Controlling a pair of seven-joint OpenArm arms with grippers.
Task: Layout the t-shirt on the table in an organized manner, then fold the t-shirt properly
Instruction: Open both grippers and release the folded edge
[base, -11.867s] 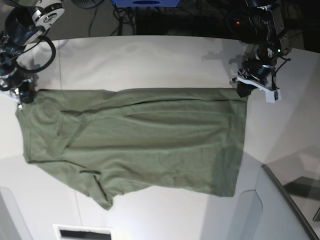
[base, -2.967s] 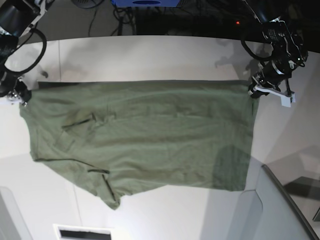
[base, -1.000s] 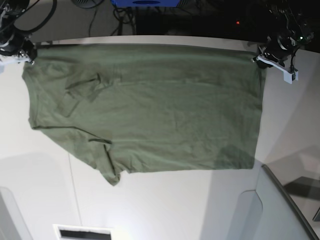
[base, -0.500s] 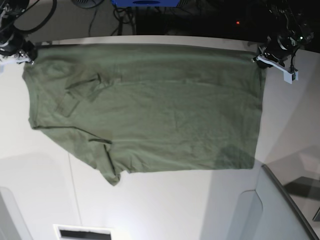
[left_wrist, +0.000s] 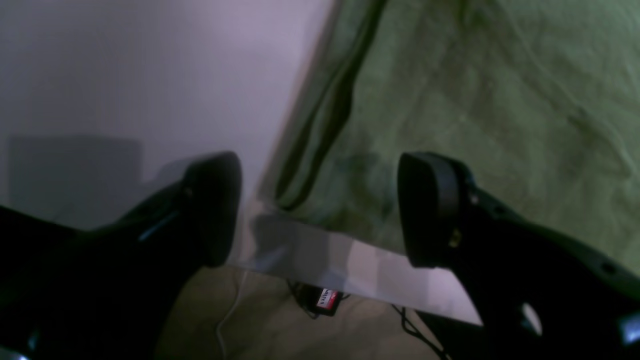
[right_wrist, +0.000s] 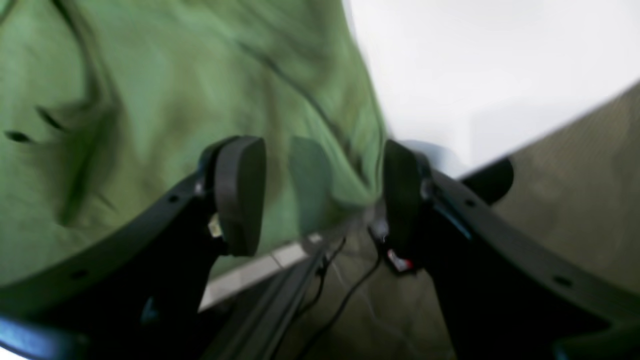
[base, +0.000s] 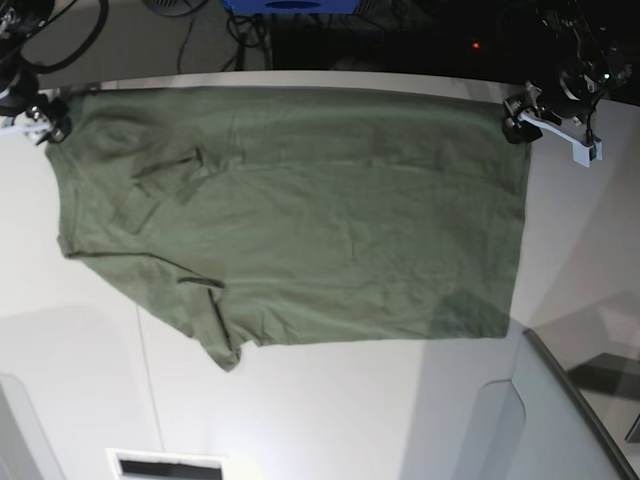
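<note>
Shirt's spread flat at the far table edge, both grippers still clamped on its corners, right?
Not clamped. Both wrist views show the left gripper and right gripper open, with the shirt loose between the fingers. The t-shirt does lie spread at the table's far edge.

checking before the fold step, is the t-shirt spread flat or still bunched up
Mostly spread: the t-shirt lies open across the table, but one sleeve is folded onto the body.

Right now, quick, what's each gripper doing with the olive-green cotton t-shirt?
Left gripper: open, holding nothing; the olive-green cotton t-shirt corner lies between its fingers.
Right gripper: open, shirt edge loose between its fingers.
</note>
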